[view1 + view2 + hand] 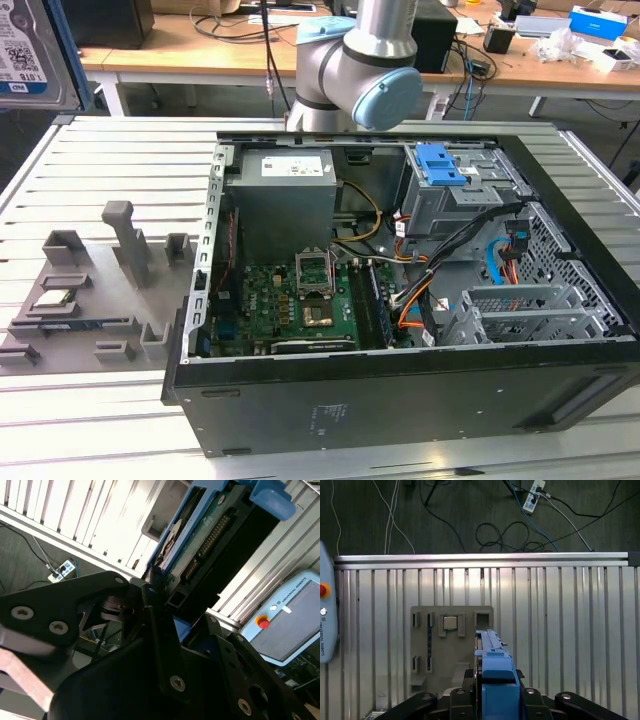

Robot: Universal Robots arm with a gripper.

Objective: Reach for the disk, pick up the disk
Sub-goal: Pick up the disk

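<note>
The disk [28, 52] hangs high at the exterior view's far left, silver with a white-and-blue barcode label and a blue bracket on its edge. In the first wrist view I see the disk [492, 655] edge-on, its blue bracket toward the camera, above the grey fixture plate [452, 645]. My gripper [495, 700] is shut on it, black fingers [530, 700] on either side. In the second wrist view the disk [200, 540] shows its green circuit board and connector, clamped at the gripper [160, 597].
An open computer case [560, 180] lies on the slatted metal table [110, 160], with a grey power supply [285, 200] and a blue-latched drive cage [440, 165]. A teach pendant [325, 620] sits at the table's edge. Cables and a power strip [535, 492] lie on the floor.
</note>
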